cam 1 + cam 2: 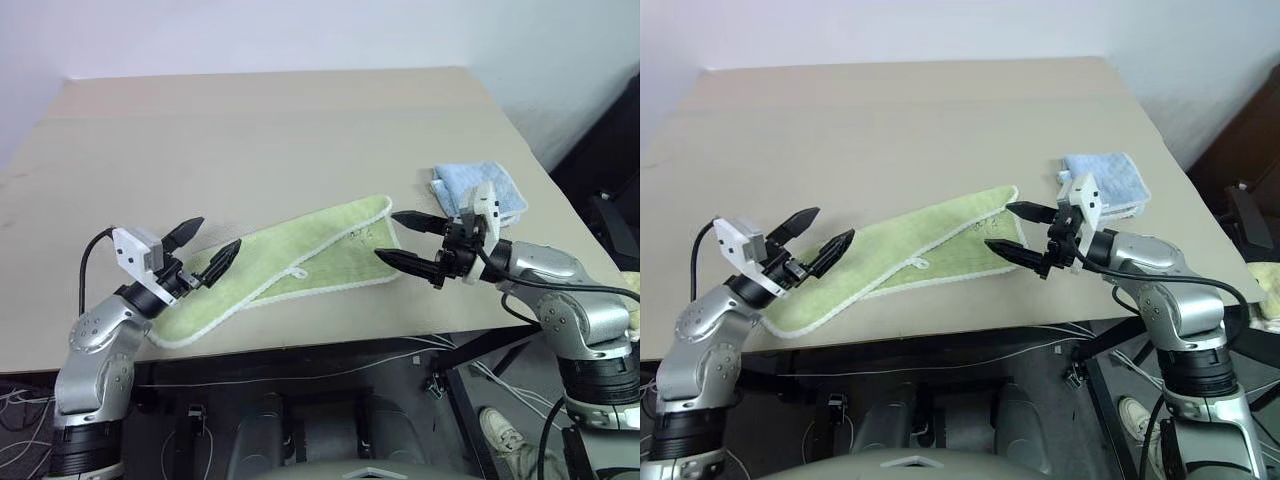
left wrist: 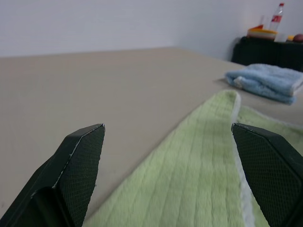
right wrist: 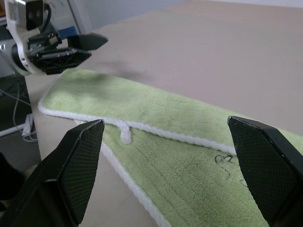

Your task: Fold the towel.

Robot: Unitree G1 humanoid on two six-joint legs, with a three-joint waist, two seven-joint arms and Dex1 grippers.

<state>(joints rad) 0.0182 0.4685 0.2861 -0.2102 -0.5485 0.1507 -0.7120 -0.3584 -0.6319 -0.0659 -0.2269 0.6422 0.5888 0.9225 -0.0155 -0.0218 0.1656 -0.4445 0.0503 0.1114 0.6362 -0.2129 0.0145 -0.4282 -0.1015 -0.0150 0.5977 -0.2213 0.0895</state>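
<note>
The towel (image 1: pixel 290 268) lies already folded once into a long strip on the table (image 1: pixel 250 130). The left gripper (image 1: pixel 205 250) at eight o'clock and the right gripper (image 1: pixel 405 240) at three hover spread, empty; another fold seems left.

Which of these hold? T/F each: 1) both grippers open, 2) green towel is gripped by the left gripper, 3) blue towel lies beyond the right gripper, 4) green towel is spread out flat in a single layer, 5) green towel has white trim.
1) The left gripper and the right gripper are open. True.
2) The green towel is gripped by the left gripper. False: its fingers stand apart above the towel's end, holding nothing.
3) The blue towel lies beyond the right gripper. True.
4) The green towel is spread flat in a single layer. False: it is already folded over on itself.
5) The green towel has white trim. True.
</note>
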